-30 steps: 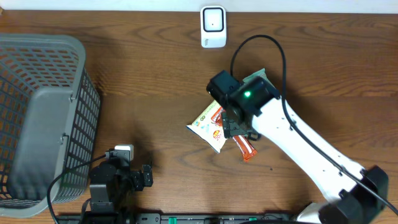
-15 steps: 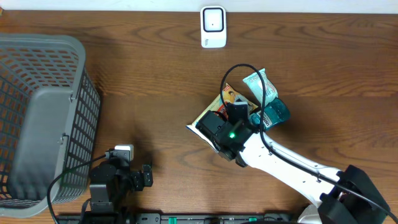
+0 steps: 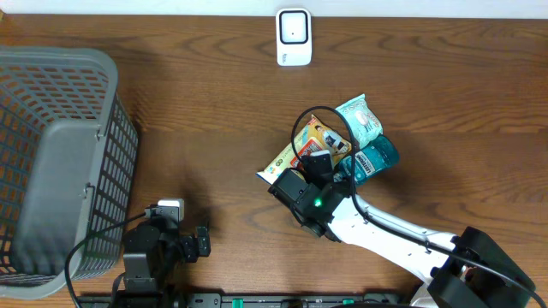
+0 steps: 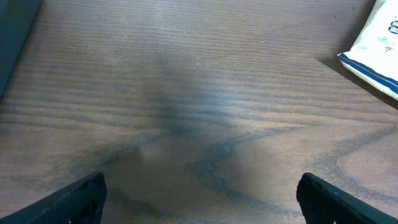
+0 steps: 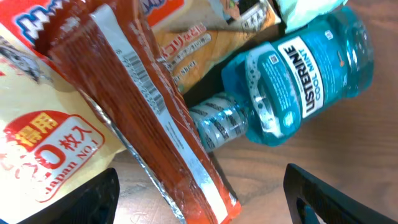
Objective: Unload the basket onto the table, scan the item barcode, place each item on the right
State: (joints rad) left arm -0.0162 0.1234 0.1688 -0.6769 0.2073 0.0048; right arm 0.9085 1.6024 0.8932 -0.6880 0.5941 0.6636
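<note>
A long red-orange packet [image 5: 163,127] with a barcode on its silver seam lies across the pile. Its near end sits between the fingers of my right gripper [image 5: 205,202], which is open and not touching it. Beside it lie a blue Listerine bottle [image 5: 305,81], a yellow-white snack bag [image 5: 37,149] and an orange package [image 3: 321,137]. From overhead the right arm [image 3: 315,204] covers the red packet. The white scanner [image 3: 294,36] stands at the table's far edge. My left gripper [image 4: 202,199] hangs open over bare wood at the near left.
A grey mesh basket [image 3: 51,162] fills the left side of the table. A mint-green packet [image 3: 358,118] lies at the far end of the pile. The corner of a white bag [image 4: 373,43] shows at the upper right of the left wrist view.
My right arm has come down lower at the pile, uncovering the bottle from overhead. Its jaws have narrowed a little. The left arm has not moved.
</note>
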